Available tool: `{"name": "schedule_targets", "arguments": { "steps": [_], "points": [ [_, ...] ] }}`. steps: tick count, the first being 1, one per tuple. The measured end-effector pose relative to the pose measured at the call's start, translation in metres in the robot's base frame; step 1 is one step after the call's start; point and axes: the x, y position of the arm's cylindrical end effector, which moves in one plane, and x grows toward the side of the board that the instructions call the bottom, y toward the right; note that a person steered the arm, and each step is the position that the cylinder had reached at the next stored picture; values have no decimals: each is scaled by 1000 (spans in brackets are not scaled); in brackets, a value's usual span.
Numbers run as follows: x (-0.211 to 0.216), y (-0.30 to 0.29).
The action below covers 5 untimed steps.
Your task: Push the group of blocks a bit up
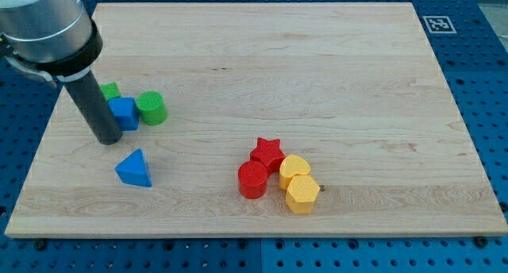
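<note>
The group to be pushed is being taken as the cluster at the view's left of the wooden board (pixel 262 67): a blue block (pixel 124 113), roughly cubic, a green cylinder (pixel 151 108) touching it on the view's right, and a second green block (pixel 110 90) whose shape is being largely hidden behind the rod; a blue triangular block (pixel 133 169) is lying apart, nearer the view's bottom. No gripper is being carried, so nothing is being held or clamped; my tip (pixel 106 139) is being rested on the board just beside the blue block, at its lower left, and whether contact is being made cannot be told. The blocks are being judged light, rigid and smooth, so easy sliding and easy twisting are being expected; a push off centre is likely to split the cluster. Contact is best being made from below, against the blue block's lower face near its middle, so that its neighbours are being carried upward together. A red star (pixel 268 152), a red cylinder (pixel 253 179) and two yellow blocks (pixel 298 183) are sitting well apart, toward the view's bottom centre.
</note>
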Motion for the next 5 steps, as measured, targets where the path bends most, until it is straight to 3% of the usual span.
{"name": "schedule_targets", "arguments": {
  "steps": [5],
  "points": [
    [-14,-20]
  ]
}}
